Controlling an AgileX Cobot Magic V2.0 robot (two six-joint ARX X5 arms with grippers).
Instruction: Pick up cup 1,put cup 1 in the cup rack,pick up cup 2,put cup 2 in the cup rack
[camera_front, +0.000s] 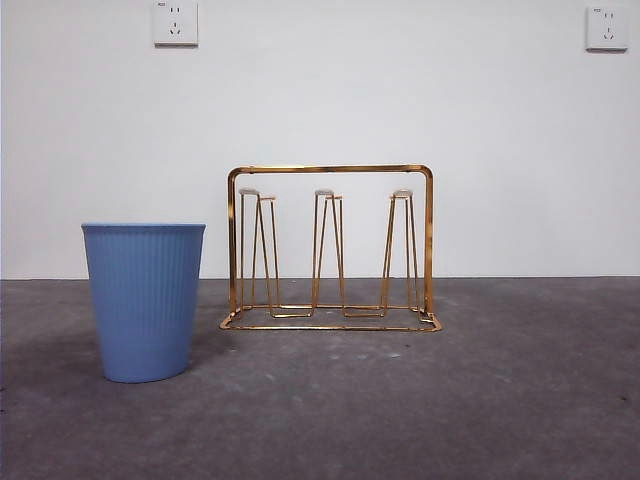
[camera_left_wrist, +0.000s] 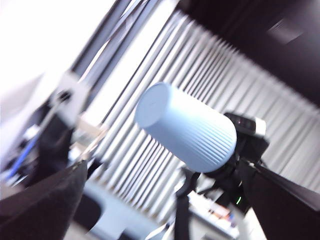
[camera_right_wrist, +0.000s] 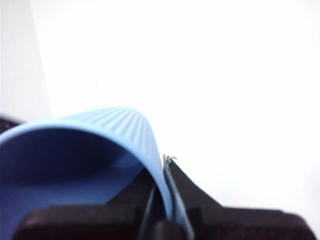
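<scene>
A ribbed blue cup (camera_front: 145, 300) stands upright on the grey table (camera_front: 500, 400), left of the gold wire cup rack (camera_front: 330, 169), whose pegs are bare. A second ribbed blue cup (camera_right_wrist: 90, 145) is held up in the air, out of the front view. My right gripper (camera_right_wrist: 165, 165) is shut on its rim, one jaw inside and one outside. In the left wrist view this cup (camera_left_wrist: 185, 130) lies on its side, base outward, with the right gripper (camera_left_wrist: 240, 145) at its mouth. My left gripper (camera_left_wrist: 167, 172) is open and holds nothing. Neither arm shows in the front view.
A white wall with two sockets (camera_front: 175, 22) rises behind the table. The rack stands mid-table toward the back. Window blinds (camera_left_wrist: 210, 65) fill the background of the left wrist view.
</scene>
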